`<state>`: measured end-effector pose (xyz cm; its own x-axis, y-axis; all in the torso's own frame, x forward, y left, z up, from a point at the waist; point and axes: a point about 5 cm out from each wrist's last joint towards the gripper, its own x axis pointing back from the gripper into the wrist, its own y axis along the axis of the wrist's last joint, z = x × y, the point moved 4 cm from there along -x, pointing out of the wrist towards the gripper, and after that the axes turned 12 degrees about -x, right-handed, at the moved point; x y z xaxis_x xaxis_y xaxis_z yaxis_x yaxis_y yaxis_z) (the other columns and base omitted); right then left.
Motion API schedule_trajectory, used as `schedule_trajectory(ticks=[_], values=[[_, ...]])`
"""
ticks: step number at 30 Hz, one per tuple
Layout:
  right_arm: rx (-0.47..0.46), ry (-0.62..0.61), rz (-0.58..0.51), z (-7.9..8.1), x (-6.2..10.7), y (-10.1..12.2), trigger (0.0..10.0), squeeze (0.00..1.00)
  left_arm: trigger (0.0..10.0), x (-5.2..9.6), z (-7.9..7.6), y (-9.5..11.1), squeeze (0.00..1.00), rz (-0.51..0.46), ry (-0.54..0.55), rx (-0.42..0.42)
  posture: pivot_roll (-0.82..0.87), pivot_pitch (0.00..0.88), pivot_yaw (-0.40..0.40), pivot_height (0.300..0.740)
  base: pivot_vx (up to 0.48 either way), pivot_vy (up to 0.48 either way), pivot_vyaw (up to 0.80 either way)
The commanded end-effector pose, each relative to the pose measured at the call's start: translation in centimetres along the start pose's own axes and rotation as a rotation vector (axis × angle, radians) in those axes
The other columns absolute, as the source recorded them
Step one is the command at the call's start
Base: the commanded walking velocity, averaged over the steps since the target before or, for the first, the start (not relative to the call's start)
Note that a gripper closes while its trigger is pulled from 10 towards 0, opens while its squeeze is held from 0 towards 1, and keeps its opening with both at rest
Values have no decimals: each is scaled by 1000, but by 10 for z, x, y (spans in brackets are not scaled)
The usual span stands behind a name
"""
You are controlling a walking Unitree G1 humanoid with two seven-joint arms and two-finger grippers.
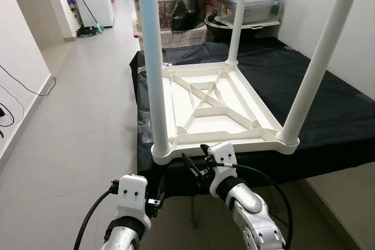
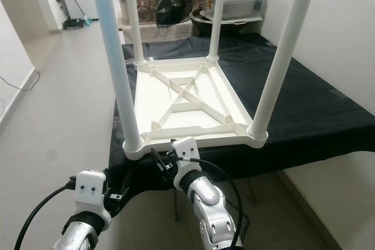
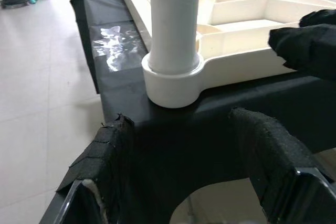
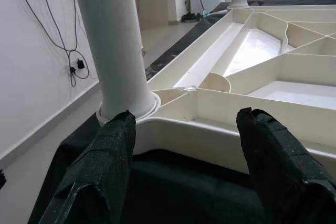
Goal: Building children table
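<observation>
Table (image 1: pixel 217 106) lies upside down on a black cloth (image 1: pixel 316 86), white, its four legs pointing up. You have the near-left leg (image 1: pixel 153 74) and near-right leg (image 1: pixel 322 57) closest to you, and the two far legs (image 1: pixel 235 16) stand at the far corners. A cross of ribs braces the underside. The table's near edge sits close to the cloth's near edge.

Your right gripper (image 4: pixel 184 145) hovers just off the near rim beside the near-left leg, fingers (image 4: pixel 273 150) spread wide, nothing between them. In the right wrist view the rim shows in the gap; you cannot tell if a pad touches it.

Your left gripper (image 3: pixel 194 182) hangs lower, at the cloth's near edge below the same corner, fingers (image 3: pixel 105 156) apart and empty.

Beyond the cloth stand storage bins (image 1: pixel 246 4). A tiled floor (image 1: pixel 82 115) runs off to your left, with a white appliance (image 1: pixel 96 1) and a mop (image 1: pixel 88 27) at its far end.
</observation>
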<state>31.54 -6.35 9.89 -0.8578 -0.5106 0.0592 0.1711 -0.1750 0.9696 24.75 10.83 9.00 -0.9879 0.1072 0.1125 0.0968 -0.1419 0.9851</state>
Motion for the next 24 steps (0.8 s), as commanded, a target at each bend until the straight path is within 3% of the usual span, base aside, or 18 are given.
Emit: schedule_trajectory(ticks=[1,7,24], values=[[-8,7,-5,3,-2,4,10000,0,10000,-1,2,-6,0,24,-4,-26,-31,0,28,740,0,-345,0],[-11,4,-2,2,-2,4,10000,0,10000,-1,2,-6,0,22,-1,-19,-31,0,21,740,0,-304,0],[-8,19,8,2,-1,4,10000,0,10000,-1,2,-6,0,23,11,4,-63,0,13,740,0,0,0]])
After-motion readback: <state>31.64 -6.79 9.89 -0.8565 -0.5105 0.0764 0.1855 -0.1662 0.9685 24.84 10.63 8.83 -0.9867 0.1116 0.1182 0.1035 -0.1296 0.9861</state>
